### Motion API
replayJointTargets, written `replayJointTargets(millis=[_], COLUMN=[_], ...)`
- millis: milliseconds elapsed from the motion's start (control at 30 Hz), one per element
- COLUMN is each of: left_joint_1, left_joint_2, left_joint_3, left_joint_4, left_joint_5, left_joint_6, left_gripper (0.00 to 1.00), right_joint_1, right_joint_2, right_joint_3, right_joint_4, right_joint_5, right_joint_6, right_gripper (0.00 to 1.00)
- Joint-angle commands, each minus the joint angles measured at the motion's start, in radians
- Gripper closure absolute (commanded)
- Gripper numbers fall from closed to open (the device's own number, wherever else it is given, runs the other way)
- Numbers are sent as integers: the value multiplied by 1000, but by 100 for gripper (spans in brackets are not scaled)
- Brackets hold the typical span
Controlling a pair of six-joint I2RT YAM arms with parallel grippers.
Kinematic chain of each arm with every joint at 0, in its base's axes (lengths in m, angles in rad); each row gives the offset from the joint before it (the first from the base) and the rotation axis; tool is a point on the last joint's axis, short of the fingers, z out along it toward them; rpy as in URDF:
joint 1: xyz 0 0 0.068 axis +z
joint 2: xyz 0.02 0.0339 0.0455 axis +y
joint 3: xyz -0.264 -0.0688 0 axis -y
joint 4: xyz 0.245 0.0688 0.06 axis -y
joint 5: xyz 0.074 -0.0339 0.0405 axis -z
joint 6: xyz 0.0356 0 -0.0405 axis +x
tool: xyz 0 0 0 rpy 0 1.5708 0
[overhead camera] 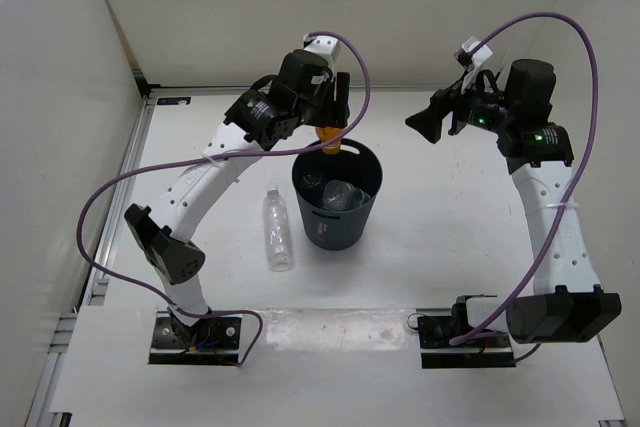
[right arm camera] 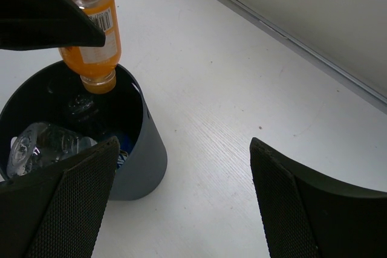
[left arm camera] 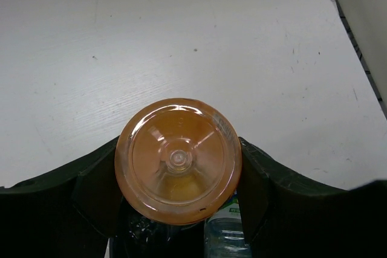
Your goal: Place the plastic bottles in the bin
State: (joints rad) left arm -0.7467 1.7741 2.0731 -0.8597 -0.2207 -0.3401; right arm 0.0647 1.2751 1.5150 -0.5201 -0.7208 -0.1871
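Top external view: the left gripper is clamped on the orange bottle and holds it above the far rim of the bin. The right gripper hangs well to the right of the bin, jaws apart and empty. Clear bottles lie inside the bin. The long clear bottle lies flat on the table just left of the bin, its long axis running near-to-far and its neck toward the far side. Left wrist view: the orange bottle's round base faces the camera, pinched between the two left fingers. Beneath it, inside the bin, a green-white-labelled bottle shows in part. Right wrist view: the orange bottle is inverted, its long axis close to vertical and its neck pointing down at the bin's mouth, just inside the far rim. The bin holds a clear bottle, and the right fingers stand wide. Judged step: release of the orange bottle. The next move calls for parting the left jaws over the bin, then fetching the bottle lying left of the bin.
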Motion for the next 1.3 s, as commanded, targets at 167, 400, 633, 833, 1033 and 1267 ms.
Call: replayJointTargets(millis=[167,400,633,833,1033,1267], left_joint_1=[-6,0,128,404,501,504], left_joint_2=[-84,-111,-198,-363,-361,-252], left_joint_3=[-19,19,-36,-234,-456,-623], left_joint_4=[25,21,1,-29,-30,25], left_joint_5=[-28,-137,-223,-134,59,240], left_joint_6=[52,157,69,-26,-120,-186], left_gripper=[6,1,1,1,1,1], right_joint_1=[3,0,-19,-29,-39,-26], right_joint_2=[-16,-13,-10,0,17,17], right_joint_3=[-19,-19,-35,-19,-15,14], right_joint_4=[37,43,55,54,52,5], right_joint_5=[-12,-17,-19,-31,-43,-40], right_joint_6=[5,5,23,3,5,-23], right_gripper=[10,10,10,10,10,10])
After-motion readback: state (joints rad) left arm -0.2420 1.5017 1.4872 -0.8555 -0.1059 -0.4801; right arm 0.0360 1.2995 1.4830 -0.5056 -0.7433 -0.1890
